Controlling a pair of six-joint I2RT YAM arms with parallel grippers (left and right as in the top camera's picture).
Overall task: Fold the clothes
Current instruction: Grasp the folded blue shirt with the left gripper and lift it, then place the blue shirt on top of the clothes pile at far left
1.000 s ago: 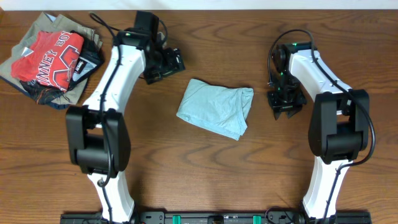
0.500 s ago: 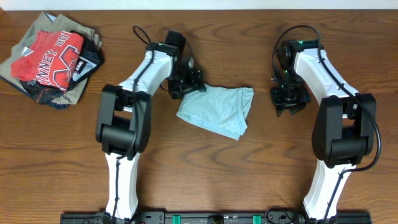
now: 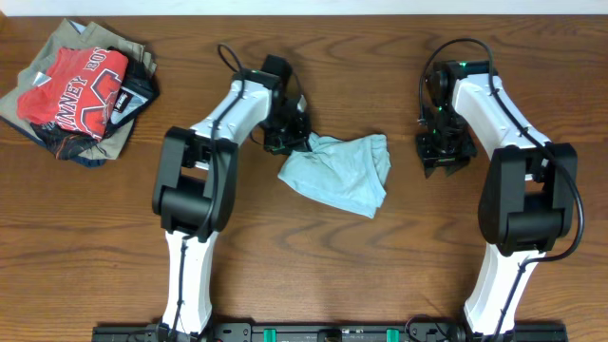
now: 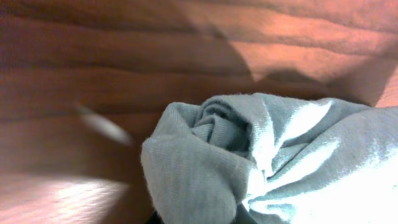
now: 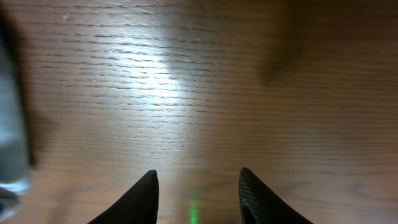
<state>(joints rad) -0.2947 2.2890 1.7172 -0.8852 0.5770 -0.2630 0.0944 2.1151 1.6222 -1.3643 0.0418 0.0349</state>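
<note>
shirt [image 3: 337, 176] is being held crumpled at the middle of the table [image 3: 313, 275] | left gripper [image 3: 296, 142] is being clamped on its bunched far-left corner | right gripper [image 3: 445, 160] is being held open above bare wood, near the shirt's right edge

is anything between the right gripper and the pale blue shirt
Nothing visible. Only bare table lies between the right gripper, jaws open, and the right edge of the pale blue shirt. The left gripper is at the shirt's far upper-left corner, and the pile of other clothes sits far off.
</note>
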